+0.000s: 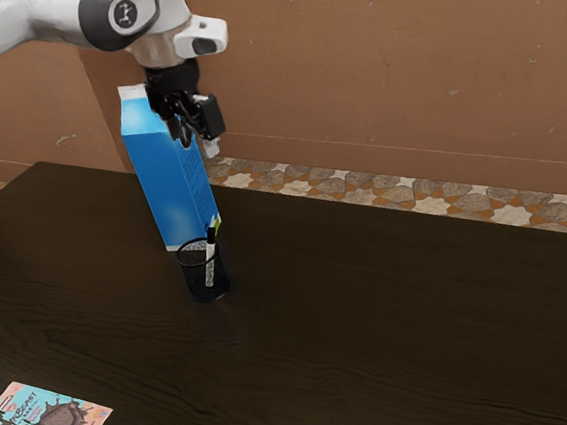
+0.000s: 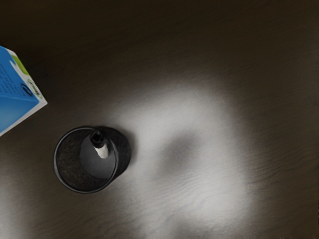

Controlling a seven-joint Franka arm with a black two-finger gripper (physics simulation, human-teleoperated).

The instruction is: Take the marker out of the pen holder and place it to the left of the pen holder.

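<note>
Exterior view: dark brown, wood-grained worktop [image 1: 396,332] in front of a scuffed, reddish-brown wall [image 1: 370,64] and a floor of cream, grey and rust patterned tiles [image 1: 392,187]. In the wrist view, soft pale light and blurred shadow across the wood grain. Black cylindrical mesh pen holder [image 1: 193,281] upright on the worktop, near a tall blue-and-white carton [image 1: 160,184]. Flat pink-and-turquoise chocolate wrapper [image 1: 56,410] well apart, toward the exterior view's left. Inside the pen holder: slim white marker with black cap [image 1: 209,265], cap end up and above the rim, long axis steep, with a slight lean toward the exterior view's right; in the wrist view, cap close to the rim. Above the pen holder, well clear of it: black two-finger jaws [image 1: 200,143], spread apart and empty.
</note>
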